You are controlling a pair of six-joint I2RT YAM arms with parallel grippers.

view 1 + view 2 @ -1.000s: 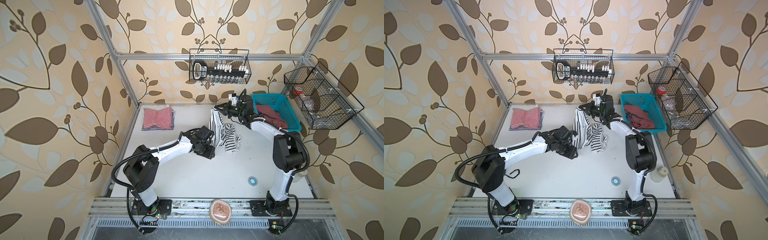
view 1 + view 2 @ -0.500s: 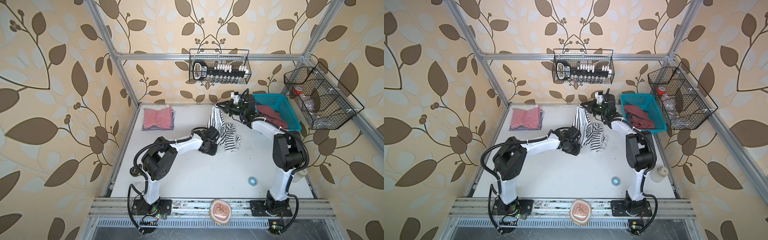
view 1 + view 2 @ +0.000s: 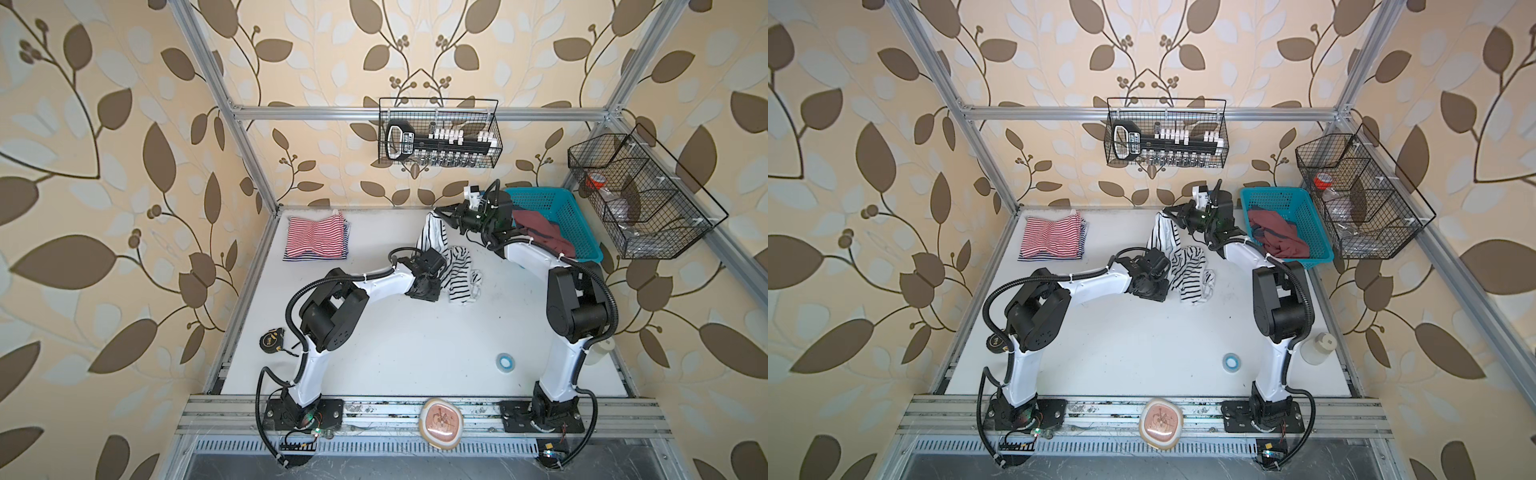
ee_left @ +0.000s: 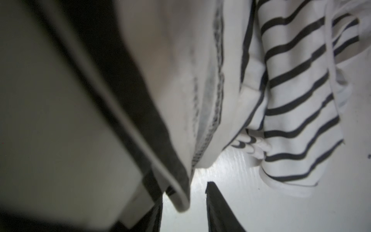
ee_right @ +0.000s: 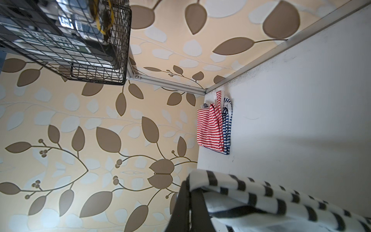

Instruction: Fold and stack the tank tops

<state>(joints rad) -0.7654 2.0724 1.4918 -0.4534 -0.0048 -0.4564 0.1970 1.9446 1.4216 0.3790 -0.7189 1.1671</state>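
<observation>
Left tool (image 4: 184, 195) crept up to the black-striped top (image 3: 458, 270) on the desk (image 3: 415, 353), grip unclear; right tool (image 3: 439, 215) pinched its raised corner. The red-striped and blue-striped tops sat folded at back, dusty-red one (image 3: 537, 229) waited in the basket (image 3: 584, 243).

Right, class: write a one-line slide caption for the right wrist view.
Right gripper pinches the black-and-white striped top; a folded red-and-white striped top lies in the table corner beyond.

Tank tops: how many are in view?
4. Red-striped top folded on blue-striped top, far left; black-striped top hanging from the right gripper; dusty red top in the teal basket, maybe hiding more.
</observation>
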